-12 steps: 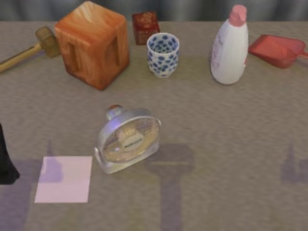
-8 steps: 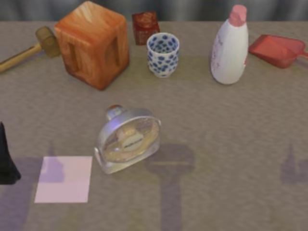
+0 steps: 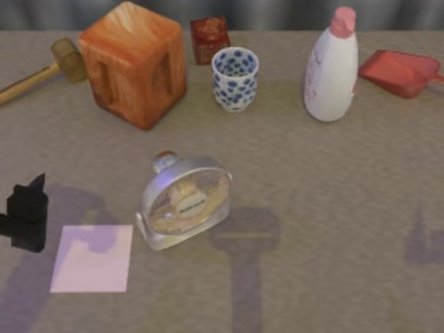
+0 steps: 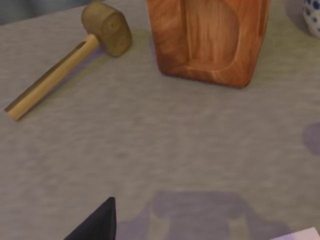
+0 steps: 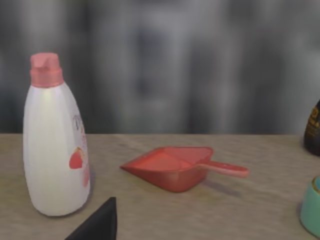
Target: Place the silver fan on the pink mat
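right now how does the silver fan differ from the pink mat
The silver fan is round, shiny and bulky, with a golden grille; the pink mat is square, plain and flat. The fan sits nearer the table's middle; the mat lies to its left, nearer the front edge. Both rest on the table, apart.

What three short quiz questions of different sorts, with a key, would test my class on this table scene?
1. True or false: the silver fan already rests on the pink mat.
2. Which stands nearest the white bottle: A) red scoop, B) wooden mallet, C) wooden block?
3. Fill in: the left hand is at the table's ___ edge.

Key: 1 false; 2 A; 3 left.
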